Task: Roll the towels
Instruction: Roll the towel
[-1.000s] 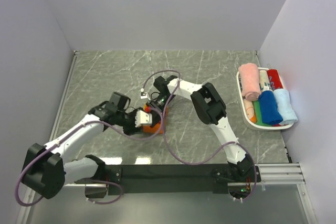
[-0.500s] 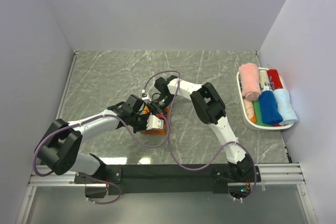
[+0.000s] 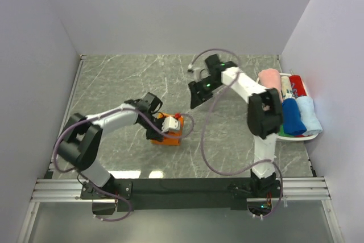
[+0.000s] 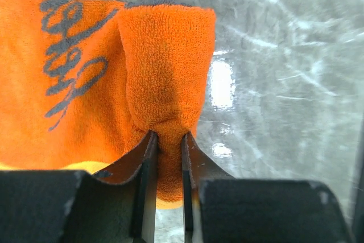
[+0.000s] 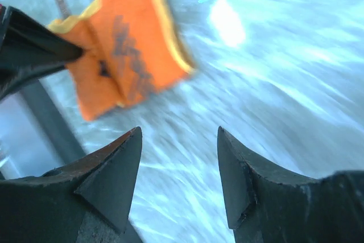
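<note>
An orange towel with grey lettering (image 3: 172,138) lies folded on the marble table, near the middle front. My left gripper (image 3: 165,128) is down on it. In the left wrist view the gripper (image 4: 169,136) is shut on a pinched ridge of the orange towel (image 4: 165,66), and cloth fills the narrow gap between the jaws. My right gripper (image 3: 196,98) hangs above the table, up and right of the towel, open and empty. The blurred right wrist view shows the gripper (image 5: 179,132) well clear of the towel (image 5: 125,44).
A white oval basket (image 3: 263,108) stands at the right wall, holding rolled towels: pink (image 3: 271,87), red (image 3: 296,82), blue (image 3: 292,116) and pale blue (image 3: 309,115). Grey walls close in the table on three sides.
My right gripper opened, let go of the orange towel and swung up and to the right. My left gripper moved in and shut on a fold of the towel.
</note>
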You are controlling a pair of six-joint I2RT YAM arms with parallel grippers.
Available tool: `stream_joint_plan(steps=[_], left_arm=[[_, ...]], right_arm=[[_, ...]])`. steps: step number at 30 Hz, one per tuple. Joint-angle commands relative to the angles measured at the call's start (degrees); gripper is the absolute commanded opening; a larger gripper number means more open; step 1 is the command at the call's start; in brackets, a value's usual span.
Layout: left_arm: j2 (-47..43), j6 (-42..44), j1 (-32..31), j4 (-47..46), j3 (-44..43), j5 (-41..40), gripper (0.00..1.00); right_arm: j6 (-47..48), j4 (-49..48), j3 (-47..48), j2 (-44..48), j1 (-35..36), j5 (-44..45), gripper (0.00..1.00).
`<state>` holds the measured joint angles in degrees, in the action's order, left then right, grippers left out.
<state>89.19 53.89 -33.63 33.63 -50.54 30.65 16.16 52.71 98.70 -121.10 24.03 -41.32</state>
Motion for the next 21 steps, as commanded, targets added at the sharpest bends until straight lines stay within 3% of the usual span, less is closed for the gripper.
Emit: stream_joint_plan(steps=[1,9,12,16,21], left_arm=[[9.06,-3.17,2.15,16.81,-5.14,4.23,0.05],[30.21,-3.36,7.78,32.00,-27.65,10.48,0.09],[38.83,-2.21,9.72,38.51,-37.15,11.36,0.10],[46.86,-1.24,12.00,44.68,-48.92,11.71,0.11],[49.94,-1.94,12.44,44.77,-52.28,10.04,0.14]], right_arm=[[-1.05,-7.17,-5.78,12.71,-2.14,6.69,0.62],[0.36,-13.77,-29.04,38.18,-3.47,9.68,0.54],[-0.25,-15.97,-36.18,44.43,0.55,11.17,0.50],[0.88,-17.73,-38.93,46.04,9.94,17.74,0.48],[4.84,-22.11,-34.20,39.37,19.63,26.81,0.54]])
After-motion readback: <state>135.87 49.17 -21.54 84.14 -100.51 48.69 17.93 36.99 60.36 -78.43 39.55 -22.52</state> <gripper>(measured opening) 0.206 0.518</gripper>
